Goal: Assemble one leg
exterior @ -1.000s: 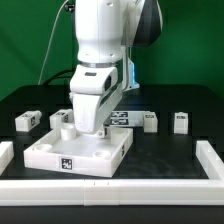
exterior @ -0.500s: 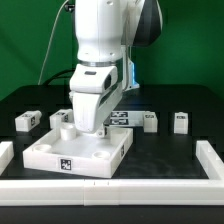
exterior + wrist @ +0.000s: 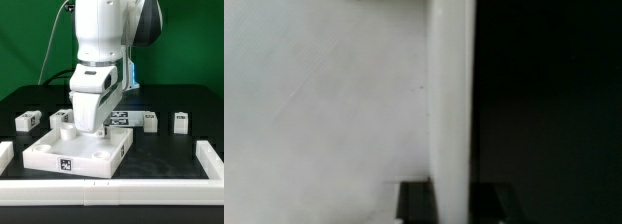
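Observation:
The large white square panel (image 3: 78,150) with round corner sockets lies on the black table at the exterior view's front left. My gripper (image 3: 88,128) is down on its far edge. In the wrist view my gripper (image 3: 452,206) has its two dark fingers (image 3: 413,206) on either side of the panel's thin white edge (image 3: 452,100), closed against it. Several legs, small white tagged blocks, lie loose: one at the far left (image 3: 27,121), one at the panel's far left corner (image 3: 61,117), and two to the right (image 3: 150,122) (image 3: 181,122).
The marker board (image 3: 126,118) lies behind the panel, partly hidden by my arm. A low white rim (image 3: 208,160) borders the table at the front and sides. Black table surface shows to the right of the panel.

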Controlling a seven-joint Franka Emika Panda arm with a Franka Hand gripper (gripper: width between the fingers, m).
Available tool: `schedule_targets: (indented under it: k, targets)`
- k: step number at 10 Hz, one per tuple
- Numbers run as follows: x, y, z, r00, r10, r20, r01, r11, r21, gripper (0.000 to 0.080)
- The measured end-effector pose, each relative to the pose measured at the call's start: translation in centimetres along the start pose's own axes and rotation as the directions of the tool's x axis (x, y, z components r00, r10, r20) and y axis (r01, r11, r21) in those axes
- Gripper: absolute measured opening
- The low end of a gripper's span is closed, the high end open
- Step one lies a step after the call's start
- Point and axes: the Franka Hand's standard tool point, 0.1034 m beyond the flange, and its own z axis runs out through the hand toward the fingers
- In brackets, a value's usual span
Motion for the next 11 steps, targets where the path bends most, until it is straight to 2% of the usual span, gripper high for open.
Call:
schedule_targets:
  k: [2,3,9,10,11]
  targets:
    - [1.6,0.4,0.0,0.997,-0.079,-0.004,0.079,0.996,-0.035,0.0063]
    - [1.9,0.7,0.0,0.995,-0.100,-0.012,0.099,0.992,-0.077,0.0063]
    - [1.9,0.7,0.0,0.995,-0.095,-0.013,0.094,0.992,-0.080,0.0063]
    - [3.1,0.6,0.0,0.996,-0.088,-0.015,0.087,0.993,-0.081,0.0063]
    - [4.9,0.6,0.0,0.993,-0.119,-0.009,0.118,0.990,-0.077,0.0063]
